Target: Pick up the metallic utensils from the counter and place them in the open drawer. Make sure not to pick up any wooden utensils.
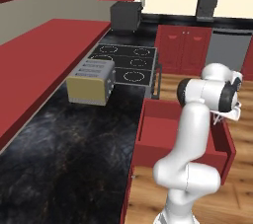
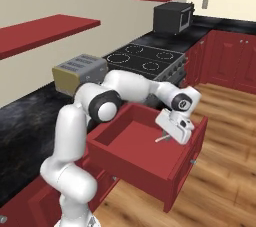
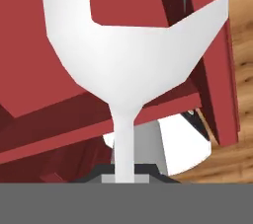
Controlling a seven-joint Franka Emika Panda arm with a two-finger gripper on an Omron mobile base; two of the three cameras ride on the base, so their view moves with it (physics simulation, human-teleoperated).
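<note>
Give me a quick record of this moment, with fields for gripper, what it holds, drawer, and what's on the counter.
gripper: shut, over the drawer interior
held: a pale metallic fork, its handle clamped between the fingertips, tines pointing away from the hand
drawer: open, red, pulled out over the wood floor
counter: black stone, with a toaster beside the cooktop

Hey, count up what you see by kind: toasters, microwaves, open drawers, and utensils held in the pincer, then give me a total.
Toaster: 1
Microwave: 1
Open drawer: 1
Utensil gripped in the shut pincer: 1
Total: 4
</note>
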